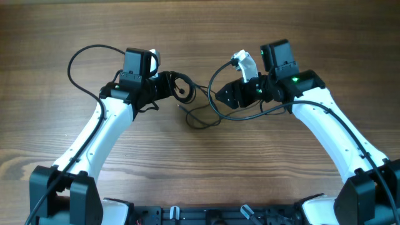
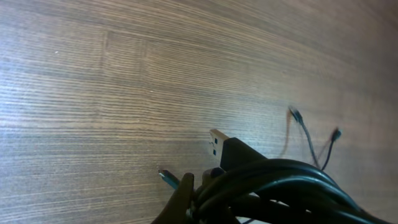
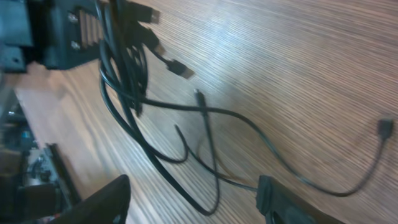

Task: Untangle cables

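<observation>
In the overhead view the left claw [image 1: 170, 86] sits left of centre in the upper half of the frame. Its jaws are pressed together on a coiled bunch of the cables [image 1: 182, 87]. The left wrist view shows this grip from close by: thick black loops fill the lower right of the frame, pinned against one dark finger [image 2: 180, 200] at the bottom edge. A flat USB plug [image 2: 217, 143] sticks out of the bunch toward the upper left, and a small plug end [image 2: 166, 178] pokes out just beside the finger. Farther right, two thin cords with small tips lie on the wooden table [image 2: 124, 74].

From the coil, thin black strands run right across the middle of the overhead frame and drop into loose, crossing loops on the wood between the two claws. The right arm's own camera cable arcs up toward the upper right of centre.

The right claw [image 1: 226, 95] stands right of centre, pointing left at the loops. In the right wrist view its two fingers [image 3: 106, 202] show at the lower left and lower right, spread well apart with nothing pinched between them. A thin cord passes just beside the tip of the lower-right finger; whether it touches cannot be told. Crossing loops lie on the table between the fingers. The bunch hangs at the upper left of that frame, and one small plug lies at the far right edge.
</observation>
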You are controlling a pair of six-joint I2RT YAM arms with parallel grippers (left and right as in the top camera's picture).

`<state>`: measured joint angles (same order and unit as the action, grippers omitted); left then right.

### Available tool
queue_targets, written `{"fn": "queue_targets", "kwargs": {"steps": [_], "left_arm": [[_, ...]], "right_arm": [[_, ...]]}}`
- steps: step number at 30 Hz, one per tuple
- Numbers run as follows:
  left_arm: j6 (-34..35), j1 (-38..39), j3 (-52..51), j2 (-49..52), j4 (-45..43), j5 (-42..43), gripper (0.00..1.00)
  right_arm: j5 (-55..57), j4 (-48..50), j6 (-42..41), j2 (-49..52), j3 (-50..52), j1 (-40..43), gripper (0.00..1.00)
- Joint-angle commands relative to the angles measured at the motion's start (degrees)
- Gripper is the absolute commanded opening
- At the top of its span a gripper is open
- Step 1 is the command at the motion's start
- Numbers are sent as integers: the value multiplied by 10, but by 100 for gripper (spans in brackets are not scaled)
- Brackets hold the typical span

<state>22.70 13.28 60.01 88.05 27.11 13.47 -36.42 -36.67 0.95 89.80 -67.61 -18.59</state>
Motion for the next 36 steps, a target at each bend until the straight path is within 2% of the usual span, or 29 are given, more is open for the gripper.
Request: {"fn": "queue_targets", "kwargs": {"steps": [1, 3, 6, 11, 17, 22, 28, 32, 36], "left_arm": [[-85, 1, -2, -18, 10, 38, 4], [-143, 1, -2, -18, 28, 60, 4], [-197, 1, -2, -18, 41, 91, 4], [-287, 1, -2, -18, 45, 208, 4], [-282, 1, -2, -18, 45, 184, 4], [-279, 1, -2, -18, 55, 159, 4], [-278, 1, -2, -18, 60, 150, 4], [-264, 1, -2, -18, 59, 150, 4], [-252, 1, -2, -18, 58, 149, 4]], "right_arm": [[-89, 21, 47, -8, -2, -3, 74], [-80, 42, 89, -8, -2, -4, 75], [-43, 75, 96, -8, -2, -6, 73], [-48, 135, 84, -8, -2, -31, 56], [-37, 140, 47, -7, -2, -90, 50], [76, 139, 5, -7, -2, -125, 43], [104, 140, 5, -7, -2, -143, 37], [124, 140, 5, -7, -2, -147, 26], [124, 139, 5, -7, -2, -153, 7]]}}
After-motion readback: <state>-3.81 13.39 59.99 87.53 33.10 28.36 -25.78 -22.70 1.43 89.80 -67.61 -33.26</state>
